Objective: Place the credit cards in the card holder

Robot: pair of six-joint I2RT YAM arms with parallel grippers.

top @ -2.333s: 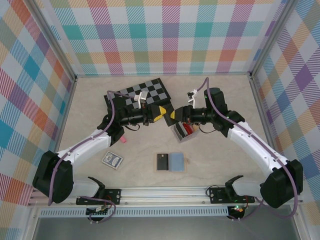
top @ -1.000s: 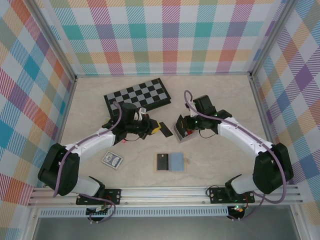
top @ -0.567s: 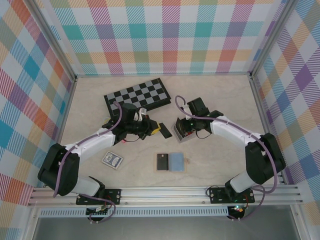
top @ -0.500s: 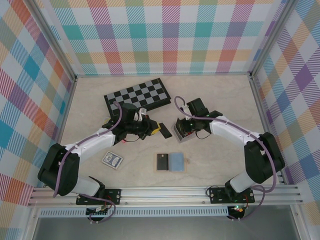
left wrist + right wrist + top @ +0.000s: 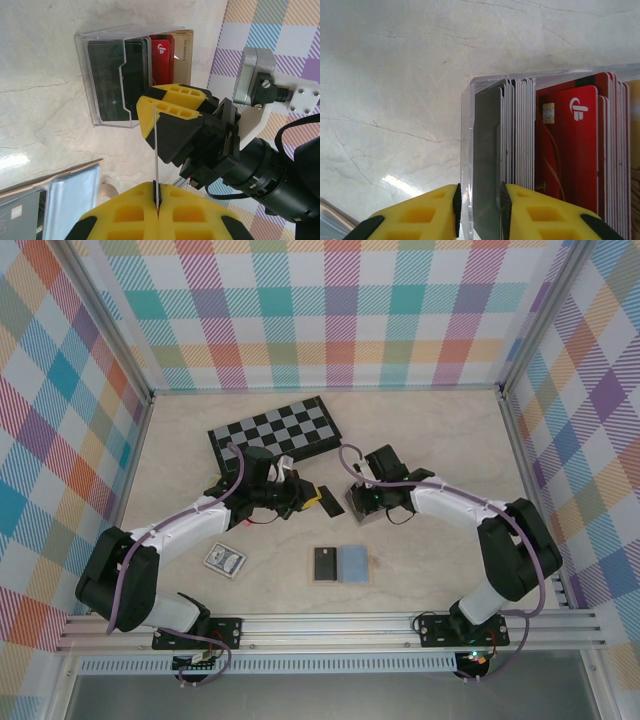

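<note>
Two grippers: the left gripper (image 5: 308, 496) and the right gripper (image 5: 362, 498). One card holder (image 5: 358, 512) sits mid-table. From it, there is one chessboard (image 5: 275, 430) at 11 o'clock, one pack of playing cards (image 5: 224, 560) at 8 o'clock and one wallet (image 5: 340, 583) at 6 o'clock. Many cards can be seen. The first black card (image 5: 326, 502) is at the holder's 9 o'clock. A second black card (image 5: 325, 562) and one blue card (image 5: 353, 562) lie on the wallet. In the holder are a stack of dark cards (image 5: 487, 165), a stack of red cards (image 5: 575, 150) and one gold card (image 5: 181, 50).

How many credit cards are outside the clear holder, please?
3: a black plastic card in the left gripper, a flat black card and a blue card on the tan wallet; others possibly hidden.
</note>
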